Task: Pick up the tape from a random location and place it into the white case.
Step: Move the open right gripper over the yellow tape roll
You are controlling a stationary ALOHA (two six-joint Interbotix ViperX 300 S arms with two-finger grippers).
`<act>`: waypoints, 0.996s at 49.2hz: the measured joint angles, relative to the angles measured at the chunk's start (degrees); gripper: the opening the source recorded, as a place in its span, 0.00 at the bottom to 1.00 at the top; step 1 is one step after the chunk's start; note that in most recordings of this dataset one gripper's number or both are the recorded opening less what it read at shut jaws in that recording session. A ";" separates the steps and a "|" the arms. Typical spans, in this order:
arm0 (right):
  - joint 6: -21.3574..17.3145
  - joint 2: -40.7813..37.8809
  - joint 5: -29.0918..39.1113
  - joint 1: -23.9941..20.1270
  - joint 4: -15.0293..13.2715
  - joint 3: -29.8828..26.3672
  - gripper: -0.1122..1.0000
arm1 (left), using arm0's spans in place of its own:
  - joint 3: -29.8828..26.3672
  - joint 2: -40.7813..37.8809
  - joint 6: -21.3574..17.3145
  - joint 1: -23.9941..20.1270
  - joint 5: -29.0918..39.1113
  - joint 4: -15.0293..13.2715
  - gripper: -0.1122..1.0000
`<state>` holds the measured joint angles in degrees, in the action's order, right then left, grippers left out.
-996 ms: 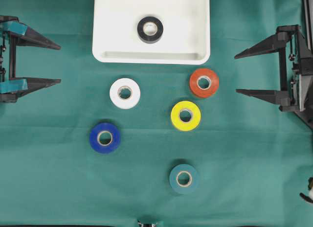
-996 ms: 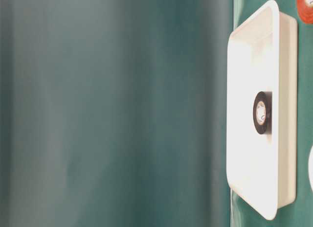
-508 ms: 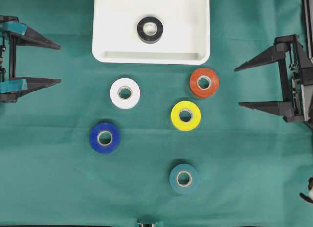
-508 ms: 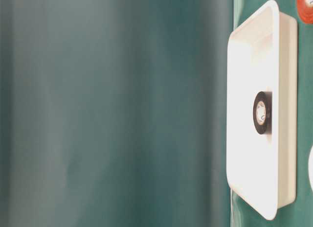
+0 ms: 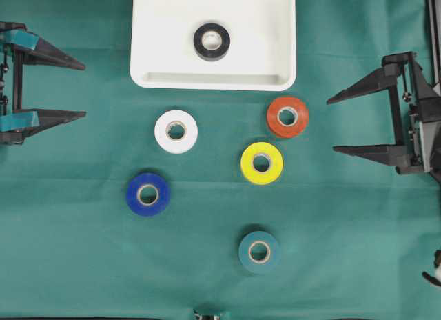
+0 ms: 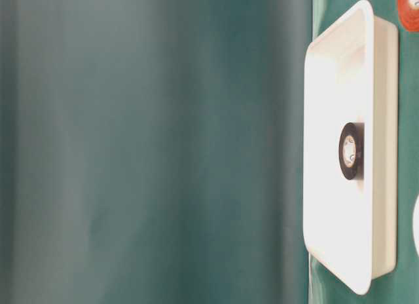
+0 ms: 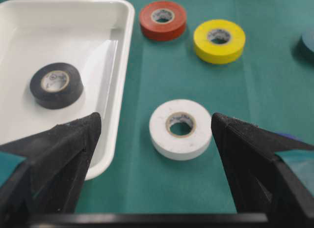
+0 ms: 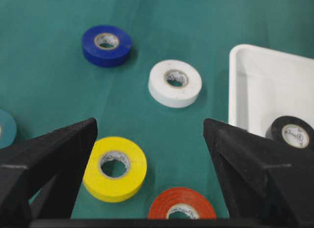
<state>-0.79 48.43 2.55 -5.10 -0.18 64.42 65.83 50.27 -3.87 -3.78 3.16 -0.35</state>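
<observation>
Green cloth [image 5: 344, 251] covers the table. White case [image 5: 275, 30] cut off at top edge of overhead view; black tape [image 5: 211, 41] lies inside. White tape [image 5: 176, 132], orange tape [image 5: 287, 116], yellow tape [image 5: 261, 163], blue tape [image 5: 147, 194], teal tape [image 5: 259, 252] lie loose. Left gripper [image 5: 81, 90] and right gripper [image 5: 332, 124] gape wide, empty. Table-level view mostly blurred green.

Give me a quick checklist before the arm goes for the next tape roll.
1. Right end effector open and empty: ok.
2. Left end effector open and empty: ok.
3. Room left in the white case beside the black roll: ok.
4. Orange roll lies flat, apart from the yellow roll: ok.
5. White roll, blue roll and teal roll each stand apart: ok.
</observation>
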 measured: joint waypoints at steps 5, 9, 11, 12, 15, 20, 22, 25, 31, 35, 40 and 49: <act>0.09 -1.67 -0.35 0.00 0.00 -0.88 0.92 | 0.00 0.00 0.00 0.00 0.00 0.00 0.97; 0.09 -3.34 -0.79 0.00 0.00 -1.85 0.92 | 0.00 0.00 0.00 0.00 0.00 -0.09 0.97; 0.09 -4.22 -1.14 0.00 0.00 -2.37 0.92 | 0.00 0.00 0.00 0.00 0.00 -0.09 0.97; 0.00 -4.66 -1.32 0.00 0.00 -2.46 0.92 | 0.00 0.00 0.00 0.00 0.00 -0.09 0.97; 0.00 -5.98 -1.93 0.00 0.00 -3.16 0.92 | 0.00 0.00 0.00 0.00 0.00 0.00 0.97; 0.09 -8.09 -3.34 0.00 -0.09 -4.31 0.92 | 0.00 0.00 0.00 0.00 0.09 0.00 0.97; 0.26 -8.88 -3.96 0.00 -0.09 -4.66 0.92 | 0.00 0.00 0.00 0.00 0.00 0.00 0.97; 0.53 -10.20 -5.01 0.00 -0.09 -5.36 0.92 | 0.00 0.00 0.00 0.00 0.00 0.00 0.97; 0.62 -13.45 -6.59 0.00 -0.44 -7.29 0.92 | 0.00 0.00 0.00 0.00 0.00 -0.09 0.97; 0.62 -15.38 -7.12 0.00 -0.70 -8.70 0.92 | 0.00 0.00 0.00 0.00 0.00 0.00 0.97; 0.62 -17.93 -7.56 0.00 -1.05 -10.55 0.92 | 0.00 0.00 0.00 0.00 0.00 -0.09 0.97; 0.62 -22.76 -7.65 1.05 -1.58 -14.41 0.92 | 0.00 -0.18 0.00 0.00 0.00 0.00 0.97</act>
<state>-0.18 25.66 -5.10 -4.04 -1.76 50.01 65.83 50.10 -3.87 -3.78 3.16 -0.35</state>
